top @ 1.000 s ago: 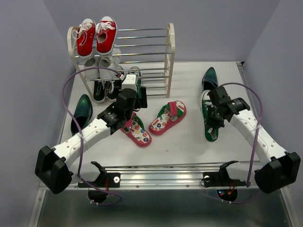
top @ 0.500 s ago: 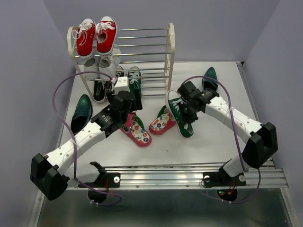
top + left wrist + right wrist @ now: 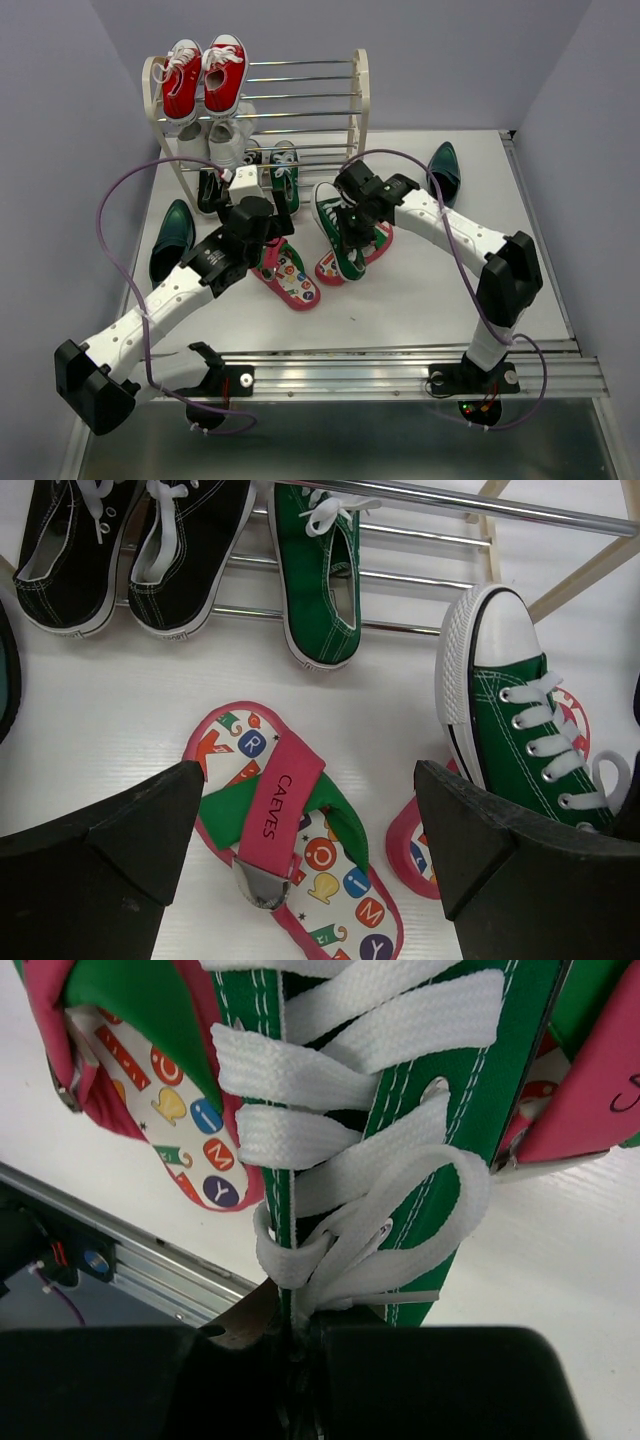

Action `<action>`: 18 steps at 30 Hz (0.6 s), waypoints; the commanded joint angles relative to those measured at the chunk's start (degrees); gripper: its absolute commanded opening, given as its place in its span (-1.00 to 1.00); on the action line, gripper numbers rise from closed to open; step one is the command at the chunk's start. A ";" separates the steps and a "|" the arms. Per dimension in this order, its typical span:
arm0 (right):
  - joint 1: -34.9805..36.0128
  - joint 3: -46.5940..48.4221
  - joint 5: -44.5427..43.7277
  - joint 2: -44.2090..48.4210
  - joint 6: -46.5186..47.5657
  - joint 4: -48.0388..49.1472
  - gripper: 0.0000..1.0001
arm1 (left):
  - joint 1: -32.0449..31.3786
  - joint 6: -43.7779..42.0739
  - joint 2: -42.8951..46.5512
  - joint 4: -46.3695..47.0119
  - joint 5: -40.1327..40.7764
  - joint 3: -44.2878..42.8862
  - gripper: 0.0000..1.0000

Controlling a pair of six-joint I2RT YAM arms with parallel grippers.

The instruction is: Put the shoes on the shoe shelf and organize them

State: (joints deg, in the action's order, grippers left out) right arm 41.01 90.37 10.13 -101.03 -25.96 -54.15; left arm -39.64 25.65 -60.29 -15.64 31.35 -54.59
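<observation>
- Step in hand (my reading): the second sneaker is being shelved. The right gripper [image 3: 350,218] is holding a green canvas sneaker with white laces [image 3: 333,232]. Its fingers are clamped together on the collar just behind the lace bow, and the toe is pointing away from the hand toward the cream-framed, chrome-rod shoe shelf [image 3: 360,110].
- The held sneaker is hanging tilted over a second pink-red flip-flop [image 3: 412,842], directly beneath the hand. It appears to be clear of the table, though I cannot tell for sure.
- Its mate, the other green sneaker [image 3: 320,580], is lying on the lowest rods, ahead of the held toe and a little to the hand's left. A pair of black lace-up sneakers [image 3: 120,540] is lying beyond it.
- The left gripper [image 3: 308,785] is hovering with jaws spread wide and nothing in them. A pink-red patterned flip-flop with a green-lined strap [image 3: 290,820] is lying right under the gap.
- Next move is calling for: carrying the toe forward and low to slip under the middle tier, then setting the sole across the rods beside its mate (the thin rods are giving little footing).
- Not yet shelved: both flip-flops, one glossy dark teal pointed dress shoe [image 3: 172,240] out beyond the left hand, and another [image 3: 442,165] beyond the right forearm.
- Upper tiers: red sneakers [image 3: 205,75] and white sneakers [image 3: 215,140] are occupying the left side.
- Surface: a white table [image 3: 430,290], looking smooth. Room: plain lavender-grey walls [image 3: 460,60] are closing in three sides.
</observation>
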 commanded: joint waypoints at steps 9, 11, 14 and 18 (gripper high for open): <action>0.38 15.69 -6.00 -9.60 -2.96 5.29 -0.99 | 0.00 1.42 4.13 -1.50 2.75 0.89 0.98; 0.38 17.55 -7.74 -10.93 -2.96 5.20 -0.99 | 0.00 1.51 4.39 -1.59 2.84 1.06 0.98; 0.38 21.68 -12.21 -13.66 -2.79 5.11 -0.99 | 0.09 1.60 4.57 -1.76 2.92 1.06 0.98; 0.38 26.17 -14.52 -16.65 -1.91 4.58 -0.99 | 0.09 1.68 4.83 -2.29 3.36 1.06 0.98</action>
State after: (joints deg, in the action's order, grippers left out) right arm 41.32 110.98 0.99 -117.84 -29.15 -53.52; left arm -39.64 26.89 -57.04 -17.87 32.47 -53.98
